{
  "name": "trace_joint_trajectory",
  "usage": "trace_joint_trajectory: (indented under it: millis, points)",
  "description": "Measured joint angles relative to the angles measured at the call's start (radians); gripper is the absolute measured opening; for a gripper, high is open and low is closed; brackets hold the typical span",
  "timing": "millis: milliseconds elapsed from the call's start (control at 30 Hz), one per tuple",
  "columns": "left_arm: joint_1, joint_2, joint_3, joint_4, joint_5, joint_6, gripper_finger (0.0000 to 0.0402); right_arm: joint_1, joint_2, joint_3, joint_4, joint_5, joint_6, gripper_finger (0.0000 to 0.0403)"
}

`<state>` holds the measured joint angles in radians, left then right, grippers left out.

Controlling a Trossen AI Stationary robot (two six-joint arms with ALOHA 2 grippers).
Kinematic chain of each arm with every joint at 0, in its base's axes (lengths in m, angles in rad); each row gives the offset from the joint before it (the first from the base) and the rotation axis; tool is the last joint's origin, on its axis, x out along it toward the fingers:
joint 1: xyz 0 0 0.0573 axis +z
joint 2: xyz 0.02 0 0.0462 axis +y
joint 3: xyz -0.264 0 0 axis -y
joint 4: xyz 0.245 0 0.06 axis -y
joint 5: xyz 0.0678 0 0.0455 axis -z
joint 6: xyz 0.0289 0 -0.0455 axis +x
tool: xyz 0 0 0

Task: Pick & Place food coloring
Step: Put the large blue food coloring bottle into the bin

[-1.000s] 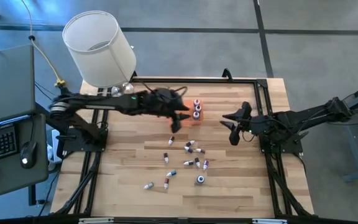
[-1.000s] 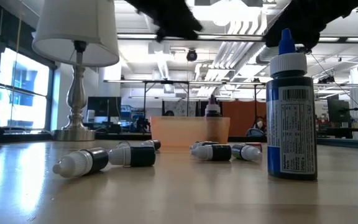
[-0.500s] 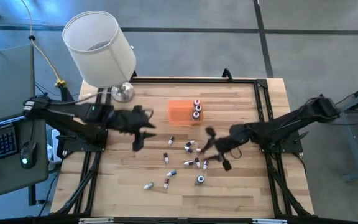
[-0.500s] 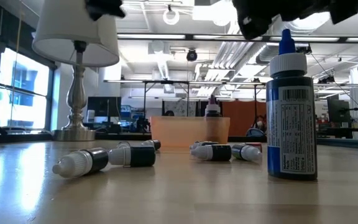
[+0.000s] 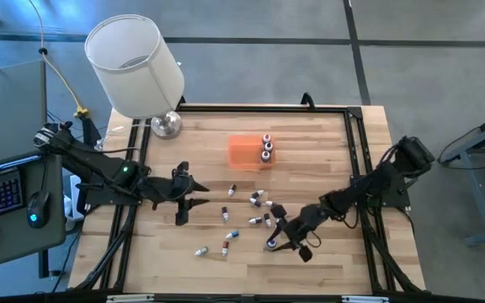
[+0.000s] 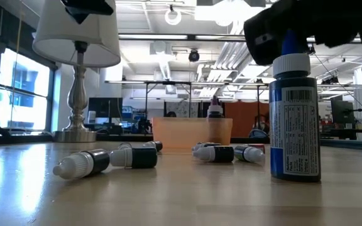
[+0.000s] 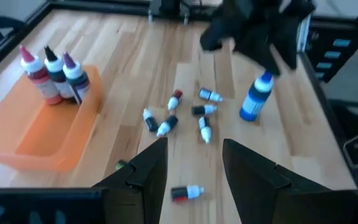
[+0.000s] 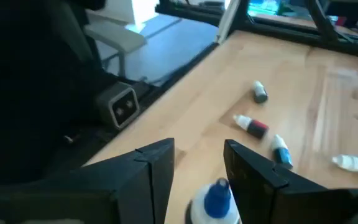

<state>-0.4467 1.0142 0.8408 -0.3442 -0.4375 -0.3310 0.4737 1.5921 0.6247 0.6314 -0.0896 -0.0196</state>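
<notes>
High view: the food coloring bottles (image 5: 258,220) lie scattered over the middle of the wooden surface (image 5: 327,261); three more stand in the orange tray (image 5: 244,152) toward 12 o'clock. The right gripper (image 5: 286,241), jaws open, hovers just at the upright blue bottle (image 5: 271,243) toward 5 o'clock. The left gripper (image 5: 185,199), jaws open, sits at 9 o'clock.

Low view: the blue bottle (image 6: 295,116) stands upright, others lying flat.

Right wrist view: its cap (image 8: 217,198) sits between the spread fingers (image 8: 253,171).
</notes>
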Motion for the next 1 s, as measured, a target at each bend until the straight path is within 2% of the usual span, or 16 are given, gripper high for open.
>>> trace_joint_trajectory:
  millis: [167, 633, 1000]
  points:
    - [0.001, 0.0, 0.0, 0.071, -0.003, -0.007, 0.0152, 0.008, 0.042, 0.0, 0.001, 0.08, -0.007, 0.0133]
    - [0.001, 0.0, 0.001, 0.089, 0.0, -0.007, 0.0152, 0.004, 0.05, 0.0, -0.048, 0.089, 0.046, 0.0133]
    - [0.001, 0.0, 0.001, 0.089, -0.001, -0.007, 0.0152, 0.004, 0.05, 0.0, -0.103, 0.151, 0.041, 0.0128]
